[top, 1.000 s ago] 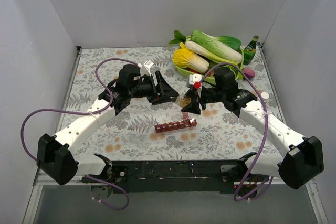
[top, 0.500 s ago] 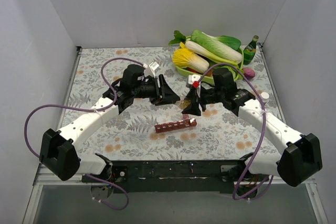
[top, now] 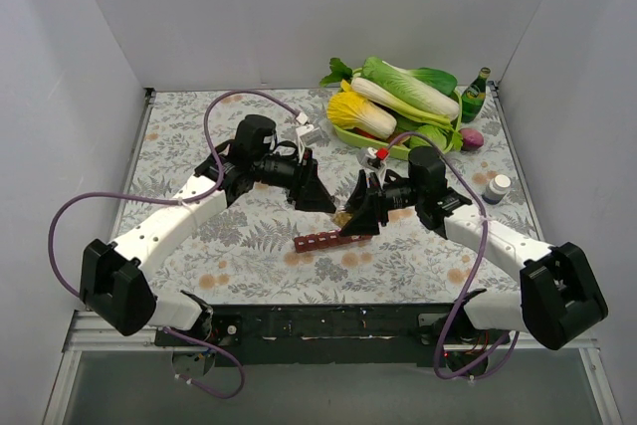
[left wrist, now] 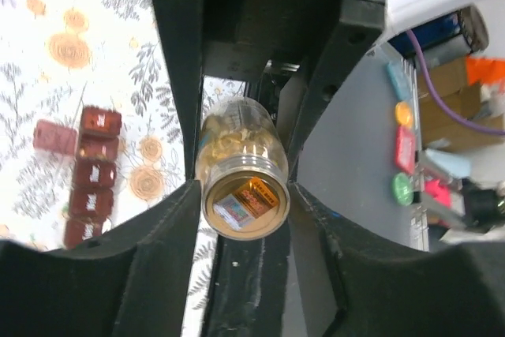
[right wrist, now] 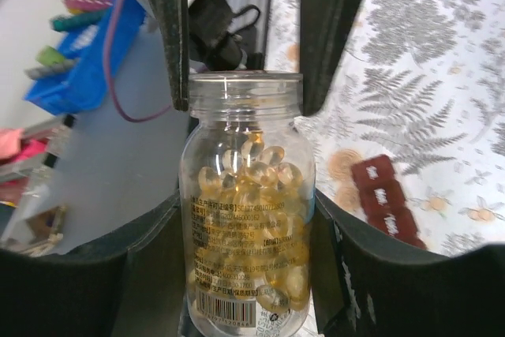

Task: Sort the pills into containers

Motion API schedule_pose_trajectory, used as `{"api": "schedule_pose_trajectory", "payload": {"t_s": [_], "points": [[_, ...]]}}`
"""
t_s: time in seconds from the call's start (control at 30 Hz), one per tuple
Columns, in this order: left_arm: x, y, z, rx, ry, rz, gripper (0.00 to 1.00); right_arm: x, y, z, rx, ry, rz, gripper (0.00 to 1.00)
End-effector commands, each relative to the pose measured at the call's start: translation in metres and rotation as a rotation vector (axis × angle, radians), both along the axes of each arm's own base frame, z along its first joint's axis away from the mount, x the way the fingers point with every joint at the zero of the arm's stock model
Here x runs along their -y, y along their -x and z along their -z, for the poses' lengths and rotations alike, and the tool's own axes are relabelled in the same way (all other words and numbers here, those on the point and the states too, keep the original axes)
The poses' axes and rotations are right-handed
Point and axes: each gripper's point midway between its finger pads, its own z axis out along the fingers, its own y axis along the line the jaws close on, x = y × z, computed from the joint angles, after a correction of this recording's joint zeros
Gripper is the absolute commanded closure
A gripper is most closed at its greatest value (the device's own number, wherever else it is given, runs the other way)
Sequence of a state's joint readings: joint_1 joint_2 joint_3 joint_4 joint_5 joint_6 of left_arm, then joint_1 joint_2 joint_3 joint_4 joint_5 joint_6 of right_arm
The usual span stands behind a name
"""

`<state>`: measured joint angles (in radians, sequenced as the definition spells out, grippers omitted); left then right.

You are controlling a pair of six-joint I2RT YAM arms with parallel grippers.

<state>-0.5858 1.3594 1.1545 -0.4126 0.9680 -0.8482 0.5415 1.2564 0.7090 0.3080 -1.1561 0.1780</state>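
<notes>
While both arms meet over the middle of the table [top: 189,136], I see the left fingers [left wrist: 170,234] and right fingers [right wrist: 142,282] clamped on the same clear bottle [right wrist: 247,226] of yellow capsules [right wrist: 252,179]. Left grips the clear lid, right the body. The dark red pill organizer strip [top: 328,240] lies flat just on the near-edge side of the bottle. I can't tell whether its lids are open.
</notes>
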Motion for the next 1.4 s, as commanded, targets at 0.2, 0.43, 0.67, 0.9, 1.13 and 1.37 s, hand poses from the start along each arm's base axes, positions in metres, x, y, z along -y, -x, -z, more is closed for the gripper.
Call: {"api": "schedule_pose_trajectory", "payload": {"t_s": [0.2, 0.43, 0.67, 0.9, 1.13, 1.37], "points": [[-0.028, -0.026, -0.064, 0.231, 0.23, -0.208, 0.02, 0.002, 0.017, -0.043, 0.146, -0.126, -0.11, 0.99], [-0.043, -0.032, -0.072, -0.071, 0.177, -0.448, 0.02, 0.0, -0.006, -0.039, 0.326, -0.058, -0.049, 0.99], [-0.051, -0.043, -0.028, -0.474, 0.06, -0.699, 0.02, 0.003, -0.055, -0.024, 0.564, 0.146, 0.121, 0.99], [-0.038, -0.047, -0.013, -0.566, 0.031, -0.737, 0.12, -0.011, -0.06, -0.019, 0.68, 0.241, 0.109, 0.99], [-0.021, -0.039, 0.001, -0.598, 0.004, -0.713, 0.28, -0.015, -0.064, -0.014, 0.681, 0.268, 0.113, 0.99], [-0.017, -0.038, 0.004, -0.607, 0.005, -0.719, 0.35, -0.015, -0.068, -0.01, 0.67, 0.286, 0.127, 0.99]]}}
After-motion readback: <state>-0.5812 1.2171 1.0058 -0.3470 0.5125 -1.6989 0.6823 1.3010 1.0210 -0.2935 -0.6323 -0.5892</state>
